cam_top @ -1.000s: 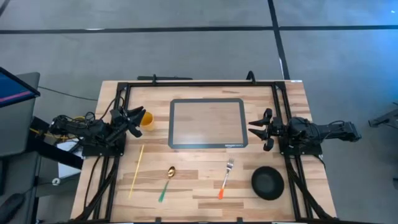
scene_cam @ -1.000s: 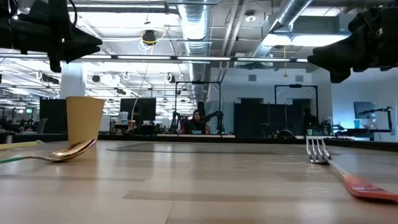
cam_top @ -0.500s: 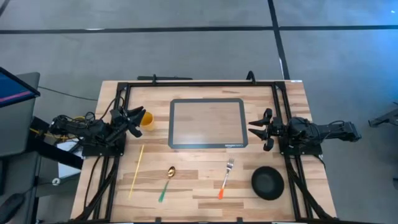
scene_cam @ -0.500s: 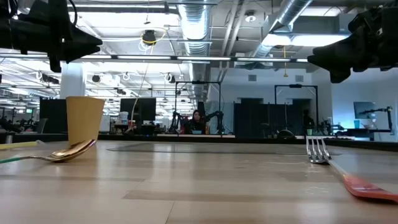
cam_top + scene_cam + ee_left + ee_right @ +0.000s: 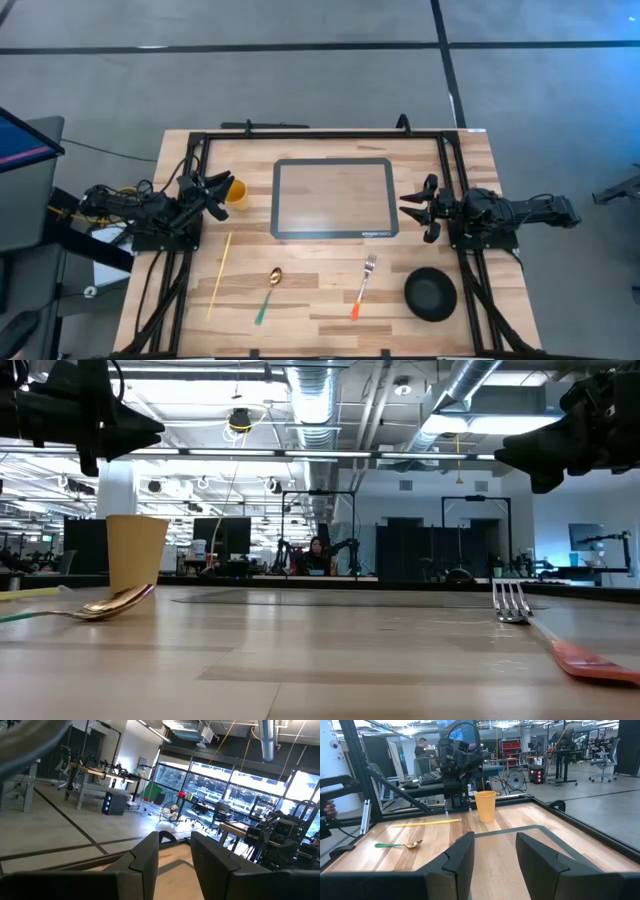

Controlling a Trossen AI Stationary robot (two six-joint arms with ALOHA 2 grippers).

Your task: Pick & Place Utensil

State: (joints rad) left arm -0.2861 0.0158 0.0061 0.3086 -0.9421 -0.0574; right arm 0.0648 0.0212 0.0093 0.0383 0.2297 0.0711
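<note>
Three utensils lie flat on the wooden table's near half: a fork with an orange handle (image 5: 362, 285) (image 5: 515, 603), a gold spoon with a green handle (image 5: 270, 291) (image 5: 110, 603) (image 5: 402, 845), and a thin yellow stick (image 5: 219, 272) (image 5: 427, 822). My left gripper (image 5: 218, 190) (image 5: 175, 840) hovers open at the table's left side, next to a yellow cup (image 5: 236, 192). My right gripper (image 5: 415, 208) (image 5: 495, 840) hovers open at the right side, beside the mat's right edge. Neither touches anything.
A grey-rimmed mat (image 5: 335, 198) lies in the table's middle. The yellow cup (image 5: 135, 552) (image 5: 485, 806) stands upright left of it. A black bowl (image 5: 430, 293) sits near the right front corner. A black frame (image 5: 320, 133) runs round the table's far edge and sides.
</note>
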